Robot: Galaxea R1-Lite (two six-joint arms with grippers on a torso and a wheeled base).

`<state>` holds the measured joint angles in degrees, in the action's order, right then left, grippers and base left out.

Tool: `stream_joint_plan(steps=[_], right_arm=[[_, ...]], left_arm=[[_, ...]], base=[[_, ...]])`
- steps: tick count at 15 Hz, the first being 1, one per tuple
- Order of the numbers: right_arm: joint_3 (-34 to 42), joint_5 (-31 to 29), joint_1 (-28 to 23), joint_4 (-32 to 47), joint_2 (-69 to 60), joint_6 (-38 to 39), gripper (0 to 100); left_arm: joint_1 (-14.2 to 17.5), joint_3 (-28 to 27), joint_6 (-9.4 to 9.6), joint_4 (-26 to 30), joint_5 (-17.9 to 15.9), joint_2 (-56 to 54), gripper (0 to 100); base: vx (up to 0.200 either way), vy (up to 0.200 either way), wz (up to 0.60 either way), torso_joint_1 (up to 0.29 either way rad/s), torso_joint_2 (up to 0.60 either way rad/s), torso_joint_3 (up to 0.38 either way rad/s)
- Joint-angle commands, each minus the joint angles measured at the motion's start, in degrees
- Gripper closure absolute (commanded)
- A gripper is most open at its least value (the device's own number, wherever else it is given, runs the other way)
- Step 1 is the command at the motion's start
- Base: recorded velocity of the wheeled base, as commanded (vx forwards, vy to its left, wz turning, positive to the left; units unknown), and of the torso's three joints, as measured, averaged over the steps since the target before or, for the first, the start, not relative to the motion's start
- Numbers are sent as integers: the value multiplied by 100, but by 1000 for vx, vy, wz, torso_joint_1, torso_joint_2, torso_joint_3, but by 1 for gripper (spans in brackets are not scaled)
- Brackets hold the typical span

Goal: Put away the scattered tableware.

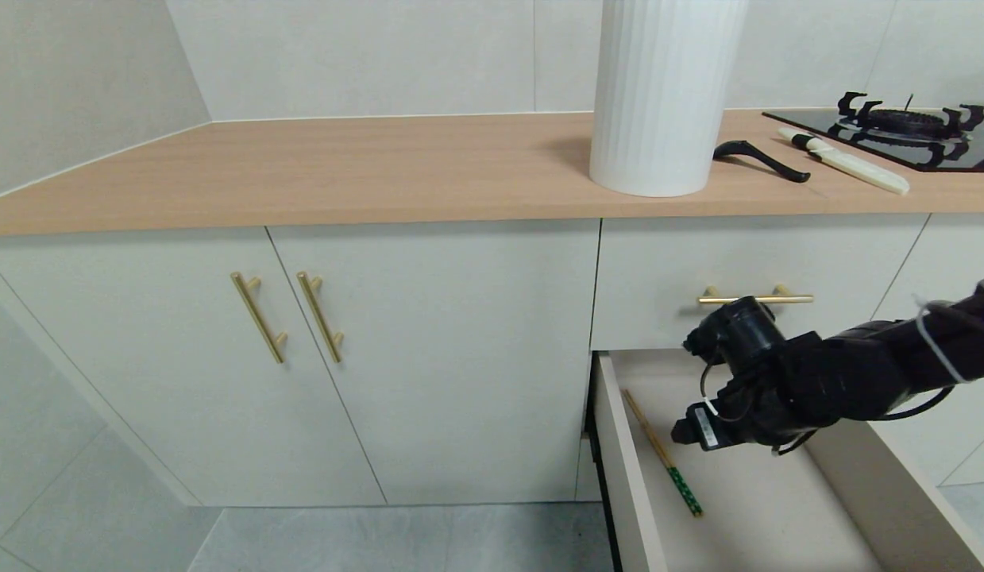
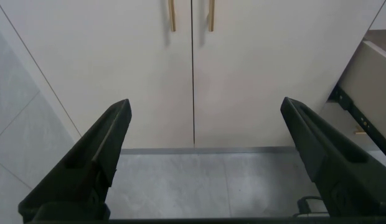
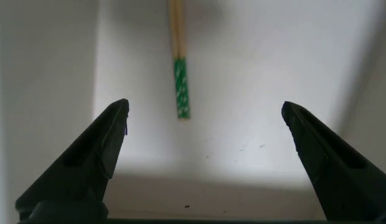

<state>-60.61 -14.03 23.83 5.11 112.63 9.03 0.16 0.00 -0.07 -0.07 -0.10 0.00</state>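
One pair of chopsticks (image 1: 664,457) is laid flat near the left wall of the open drawer (image 1: 619,445), and the right gripper (image 3: 204,112) is held above it with jaws apart and empty, so this piece is judged stored. On the tabletop (image 1: 380,167) one knife (image 1: 845,161) and one black-handled utensil (image 1: 762,156) are seen, judged not yet stored. The left gripper (image 2: 205,112) is held low before the cabinet doors, jaws apart too.

Black arm (image 1: 857,377) — looped cable (image 1: 706,391), white tie (image 1: 930,332), wedge-fingered right tool (image 3: 204,106)
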Motion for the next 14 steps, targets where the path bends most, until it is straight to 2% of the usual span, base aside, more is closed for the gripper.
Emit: stream_joint_plan(steps=[1, 5, 7, 14], right_arm=[[129, -3, -124, -19, -865, -24, 0], [111, 14, -379, -36, -1744, -51, 0], [111, 23, -502, -282, -2070, -60, 0], [155, 67, -959, -818, -2342, -227, 0]], left_arm=[[2, 0, -1, -1, 1, 9, 0], [2, 0, -1, -1, 1, 9, 0], [2, 0, -1, -1, 1, 9, 0], [2, 0, -1, -1, 1, 9, 0]], base=[[0, 0, 0, 0, 0, 0], [0, 0, 0, 0, 0, 0], [0, 0, 0, 0, 0, 0], [0, 0, 0, 0, 0, 0]])
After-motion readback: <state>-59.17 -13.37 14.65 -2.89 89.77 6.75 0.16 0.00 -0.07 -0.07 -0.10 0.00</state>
